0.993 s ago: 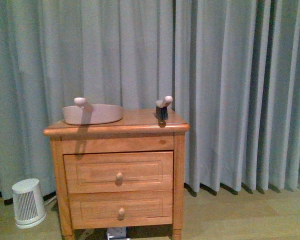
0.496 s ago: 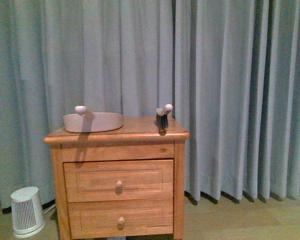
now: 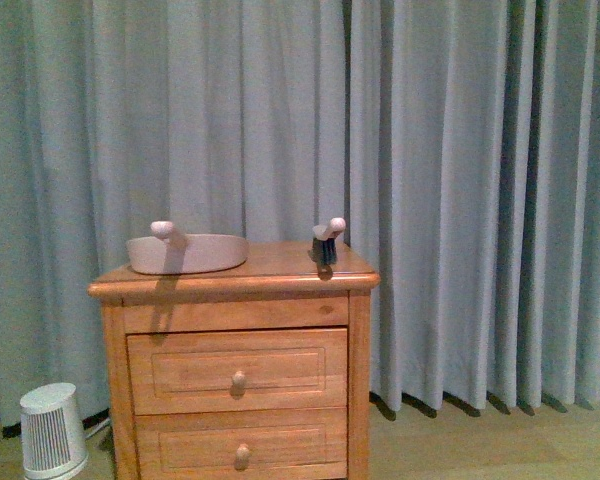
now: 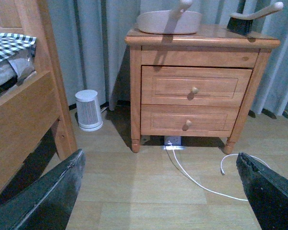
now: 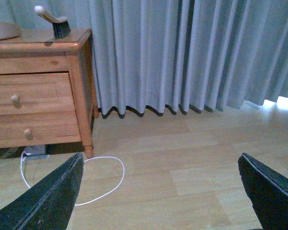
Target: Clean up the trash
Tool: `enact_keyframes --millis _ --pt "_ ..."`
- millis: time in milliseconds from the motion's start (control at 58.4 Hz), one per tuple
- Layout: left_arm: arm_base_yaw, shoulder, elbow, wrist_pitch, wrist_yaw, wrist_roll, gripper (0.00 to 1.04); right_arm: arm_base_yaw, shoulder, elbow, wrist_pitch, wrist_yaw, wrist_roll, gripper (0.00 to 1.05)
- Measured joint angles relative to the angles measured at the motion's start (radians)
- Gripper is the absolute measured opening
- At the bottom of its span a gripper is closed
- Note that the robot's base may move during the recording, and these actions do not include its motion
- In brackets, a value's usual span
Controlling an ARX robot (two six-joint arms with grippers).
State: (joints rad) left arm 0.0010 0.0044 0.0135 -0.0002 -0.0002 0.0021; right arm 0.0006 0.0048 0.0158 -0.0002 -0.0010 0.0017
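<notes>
No trash shows in any view. A beige-pink dustpan (image 3: 187, 253) sits on the left of the wooden nightstand's top (image 3: 270, 268), and a white brush (image 3: 326, 240) with dark bristles stands at the right of it. The dustpan (image 4: 169, 21) and the brush (image 4: 252, 17) also show in the left wrist view, and the brush (image 5: 54, 21) in the right wrist view. My left gripper (image 4: 163, 189) hangs open over bare floor in front of the nightstand. My right gripper (image 5: 161, 191) is open over the floor to the nightstand's right. Neither arm appears in the front view.
The nightstand (image 4: 197, 91) has two drawers. A white cable (image 4: 197, 179) runs across the floor from under it, looping (image 5: 105, 184) by its leg. A small white heater (image 4: 89, 110) stands left of it, beside a wooden bed frame (image 4: 24, 115). Grey curtains (image 3: 460, 180) hang behind.
In the front view the nightstand sits lower in the picture than a second ago, so the camera has tilted or risen upward. Nothing on the nightstand moved.
</notes>
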Motion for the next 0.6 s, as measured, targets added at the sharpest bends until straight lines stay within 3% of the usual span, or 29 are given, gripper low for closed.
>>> enact_keyframes --millis 599 --pt "0.000 0.000 0.000 0.000 0.000 0.000 0.97 0.000 0.000 0.000 0.000 0.000 0.000 0.97"
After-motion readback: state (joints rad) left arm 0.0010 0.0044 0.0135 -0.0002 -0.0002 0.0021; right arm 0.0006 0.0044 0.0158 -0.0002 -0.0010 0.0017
